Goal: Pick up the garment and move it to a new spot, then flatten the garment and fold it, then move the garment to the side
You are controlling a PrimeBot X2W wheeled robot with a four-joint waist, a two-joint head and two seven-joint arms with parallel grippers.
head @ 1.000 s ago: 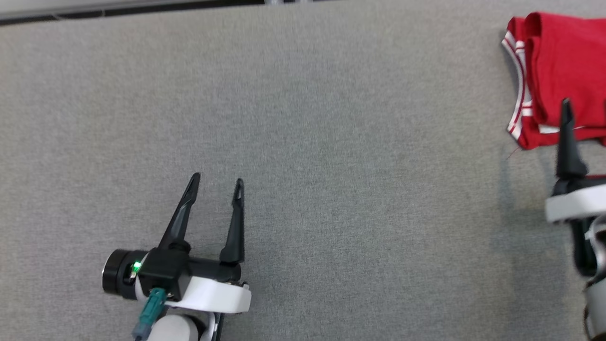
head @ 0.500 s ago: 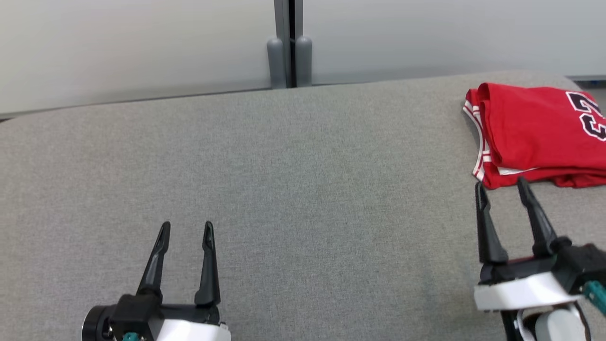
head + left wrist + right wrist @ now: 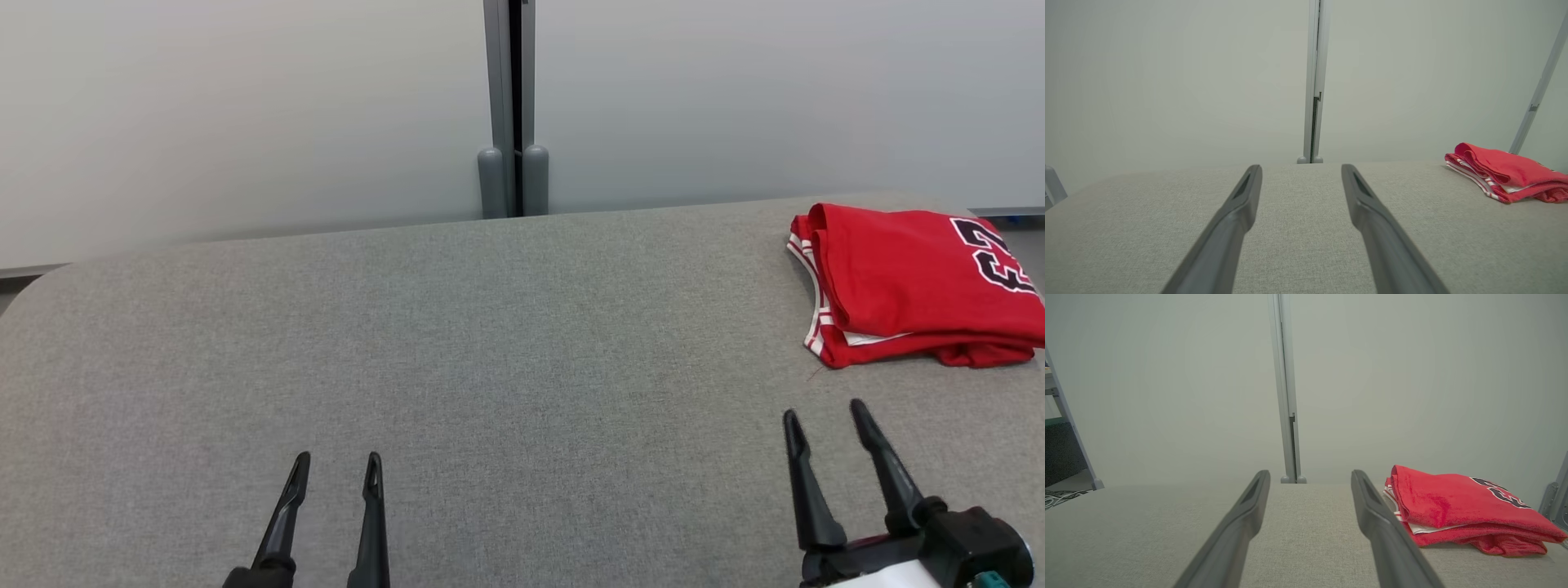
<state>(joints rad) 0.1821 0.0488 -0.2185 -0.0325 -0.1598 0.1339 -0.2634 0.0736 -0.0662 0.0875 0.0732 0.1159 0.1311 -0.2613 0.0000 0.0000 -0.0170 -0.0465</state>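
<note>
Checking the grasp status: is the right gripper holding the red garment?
No, the right gripper stands open and empty, short of the folded red garment.

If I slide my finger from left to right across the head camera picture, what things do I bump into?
left gripper → grey wall post → red jersey. The right gripper sits below the jersey, in the same stretch, so it has no clear place in the order.

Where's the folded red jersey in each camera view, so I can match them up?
Head view: red jersey at the right edge, near mid-height, on the grey table.
Left wrist view: red jersey at the right edge, below mid-height.
Right wrist view: red jersey at lower right.
Shared landmark: the vertical wall post behind the table.
</note>
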